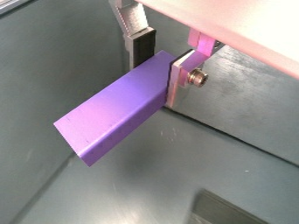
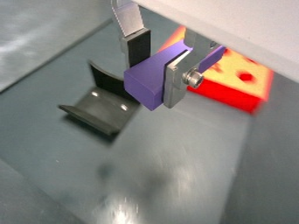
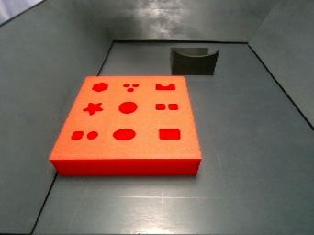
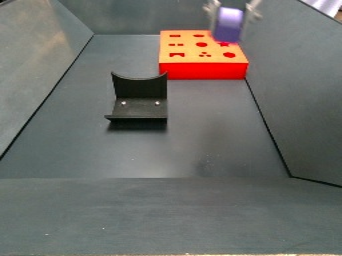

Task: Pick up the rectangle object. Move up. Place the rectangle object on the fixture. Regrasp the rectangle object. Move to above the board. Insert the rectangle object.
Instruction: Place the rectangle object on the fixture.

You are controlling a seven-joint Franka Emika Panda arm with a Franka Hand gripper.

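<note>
One pincer [image 1: 160,66] clamping rectangle object [image 1: 114,114], endwise outward

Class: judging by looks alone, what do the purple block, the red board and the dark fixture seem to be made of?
Rectangle object, held in the end effector: probably matte plastic, evenly coloured. Board: likely plastic, uniform red with clean cut-outs. Fixture: dark, faintly sheened, metal or plastic; unclear.

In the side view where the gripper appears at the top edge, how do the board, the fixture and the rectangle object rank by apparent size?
1. The board looks larger than the fixture; the fixture is nearer the camera.
2. The rectangle object, held in the gripper above the board, smallest.
</note>
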